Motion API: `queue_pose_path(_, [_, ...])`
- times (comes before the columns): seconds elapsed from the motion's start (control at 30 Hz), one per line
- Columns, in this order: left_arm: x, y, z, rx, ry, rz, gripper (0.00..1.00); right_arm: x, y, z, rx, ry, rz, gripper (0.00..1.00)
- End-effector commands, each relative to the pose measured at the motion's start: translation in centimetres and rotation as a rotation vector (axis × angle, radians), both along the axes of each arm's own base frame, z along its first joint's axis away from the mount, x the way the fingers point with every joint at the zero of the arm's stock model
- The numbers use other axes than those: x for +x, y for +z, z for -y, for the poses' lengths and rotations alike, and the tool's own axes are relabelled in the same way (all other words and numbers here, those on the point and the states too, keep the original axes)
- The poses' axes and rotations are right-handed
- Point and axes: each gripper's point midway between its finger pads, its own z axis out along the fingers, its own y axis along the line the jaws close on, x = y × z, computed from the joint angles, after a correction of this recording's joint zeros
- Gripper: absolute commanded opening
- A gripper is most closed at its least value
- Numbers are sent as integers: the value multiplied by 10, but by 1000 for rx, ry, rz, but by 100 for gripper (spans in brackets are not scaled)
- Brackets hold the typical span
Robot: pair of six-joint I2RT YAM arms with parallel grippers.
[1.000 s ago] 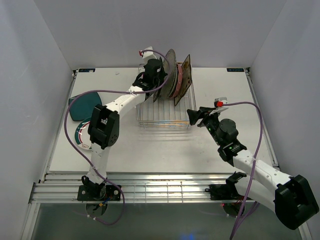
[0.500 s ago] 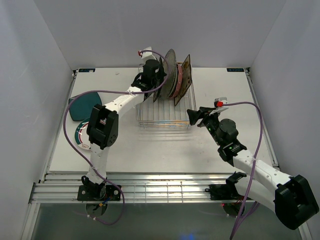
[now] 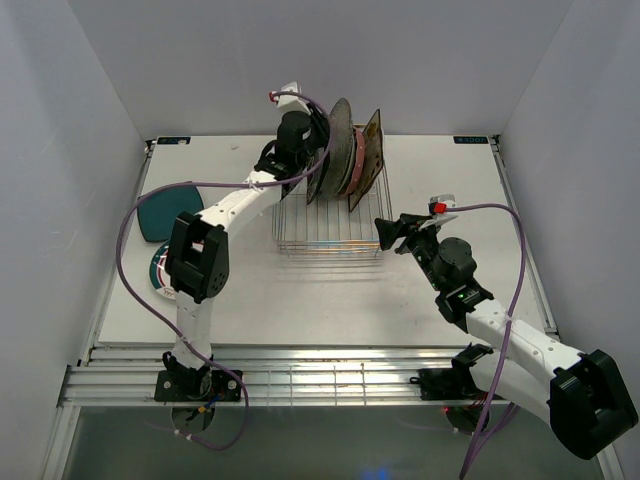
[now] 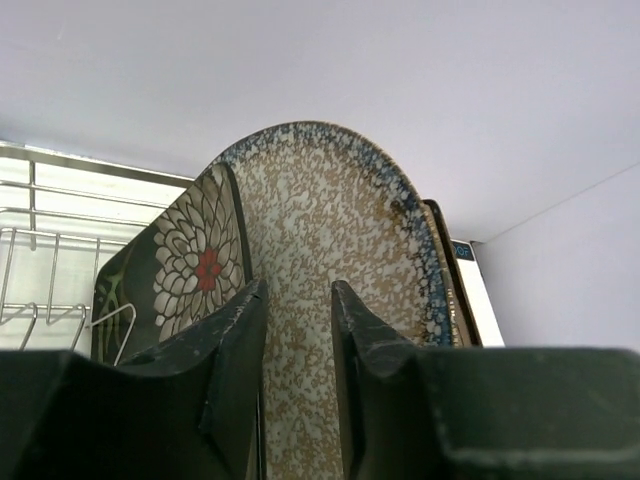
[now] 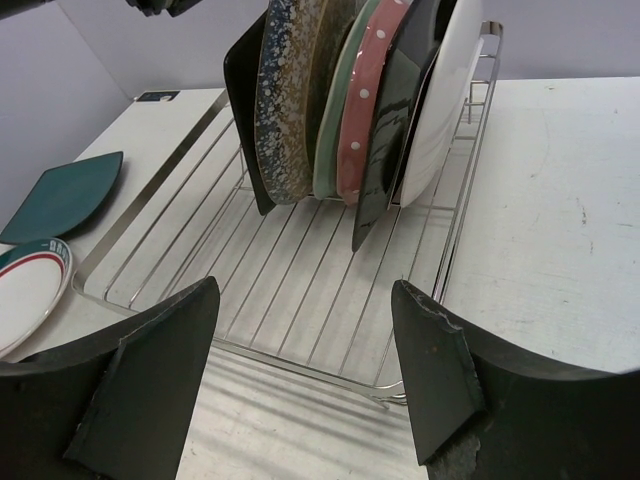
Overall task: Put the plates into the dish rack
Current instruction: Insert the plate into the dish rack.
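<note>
The left jaws stand a narrow gap apart with nothing between them, raised beside the upright plates at the far end of the dish rack (image 3: 325, 235). Through the gap shows the grey speckled plate (image 4: 330, 230), with the black floral square plate (image 4: 190, 270) just left of it. The left arm (image 3: 240, 203) stretches far and to the right from its base, its wrist high over the rack's far left corner. The right jaws are spread wide and empty, hovering at the rack's near right corner, and the right arm (image 3: 510, 335) is bent low, reaching left. A mint green plate (image 5: 335, 130) and a pink dotted plate (image 5: 367, 100) stand racked too. At the left of the white surface (image 3: 450, 190) lie a teal plate (image 3: 165, 212) and a white teal-rimmed plate (image 3: 158, 270). Pale walls close three sides.
</note>
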Motion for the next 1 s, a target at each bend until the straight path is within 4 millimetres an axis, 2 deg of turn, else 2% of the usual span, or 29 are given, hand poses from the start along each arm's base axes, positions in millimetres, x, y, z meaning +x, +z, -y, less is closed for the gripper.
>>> queue_pose_path(0.0, [-16, 70, -15, -65, -12, 108, 43, 0, 9, 4, 5, -16, 36, 75])
queue_pose_path(0.07, [-21, 81, -21, -76, -15, 122, 45, 0, 7, 4, 2, -16, 33, 75])
queue_pose_path(0.13, [-23, 82, -27, -74, -20, 119, 49, 0, 8, 4, 3, -18, 36, 75])
queue_pose_path(0.2, [-28, 93, -35, -79, -21, 135, 58, 0, 8, 4, 3, -18, 36, 75])
queue_pose_path(0.23, [-30, 87, -40, -68, -12, 124, 62, -1, 9, 4, 4, -16, 37, 75])
queue_pose_path(0.3, [-39, 99, -48, -54, -7, 160, 75, -1, 9, 4, 5, -16, 38, 75])
queue_pose_path(0.33, [-42, 88, -51, -37, -4, 148, 81, -1, 8, 4, 2, -13, 35, 75])
queue_pose_path(0.37, [-45, 91, -53, -39, -4, 164, 87, -1, 9, 4, 4, -13, 37, 76])
queue_pose_path(0.4, [-53, 103, -60, -42, 0, 191, 98, -1, 9, 4, 6, -12, 38, 75])
queue_pose_path(0.43, [-57, 93, -64, -19, 4, 180, 98, -1, 8, 4, 4, -12, 35, 75])
queue_pose_path(0.47, [-61, 93, -67, -18, 7, 184, 98, -1, 9, 3, 5, -12, 37, 75])
queue_pose_path(0.5, [-68, 106, -74, -27, 11, 214, 98, -1, 9, 3, 5, -12, 37, 75])
queue_pose_path(0.57, [-76, 99, -78, -3, -4, 211, 98, -1, 9, 3, 6, -10, 35, 76])
queue_pose_path(0.6, [-82, 106, -81, 3, -13, 227, 98, -1, 9, 3, 7, -8, 34, 76])
queue_pose_path(0.67, [-89, 107, -85, 34, -23, 237, 98, -1, 8, 2, 7, -4, 32, 75])
queue_pose_path(0.7, [-93, 98, -88, 50, -26, 225, 98, -1, 9, 1, 9, -2, 32, 75])
queue_pose_path(0.73, [-103, 108, -95, 48, -17, 243, 98, -1, 9, 0, 10, 3, 31, 76])
queue_pose_path(0.77, [-108, 108, -99, 52, -7, 245, 98, -1, 8, 0, 10, 3, 28, 75])
queue_pose_path(0.8, [-111, 98, -106, 68, 14, 229, 98, -1, 8, 0, 10, 4, 28, 76])
queue_pose_path(0.87, [-122, 107, -116, 95, 29, 258, 98, -1, 8, 0, 13, 3, 28, 76])
queue_pose_path(0.9, [-124, 102, -120, 150, 35, 260, 98, -1, 8, 0, 13, 4, 28, 75])
queue_pose_path(0.97, [-130, 107, -131, 199, 61, 281, 98, -1, 8, -1, 14, 8, 26, 75])
